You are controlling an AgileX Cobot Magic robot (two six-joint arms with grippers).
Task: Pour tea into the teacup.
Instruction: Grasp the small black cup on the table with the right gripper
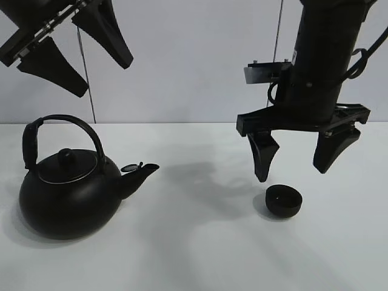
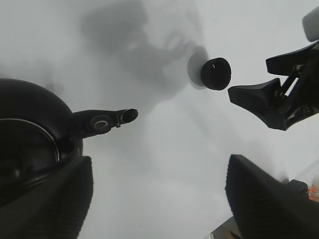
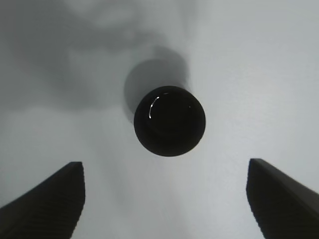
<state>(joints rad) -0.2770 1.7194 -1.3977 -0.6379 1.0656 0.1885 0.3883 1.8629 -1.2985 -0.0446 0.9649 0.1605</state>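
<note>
A small matte black teacup (image 1: 284, 200) stands upright on the white table at the right; it shows too in the left wrist view (image 2: 216, 73) and the right wrist view (image 3: 169, 121). My right gripper (image 1: 299, 163) hangs open just above it, its fingers spread wider than the cup and not touching it. A large black kettle (image 1: 70, 185) with an arched handle sits at the left, spout (image 2: 107, 120) pointing toward the teacup. High above the kettle, my left gripper (image 1: 85, 57) is open and holds nothing.
The white table (image 1: 194, 254) stretches between kettle and cup, with a pale wall behind. Two thin cables hang down in front of that wall.
</note>
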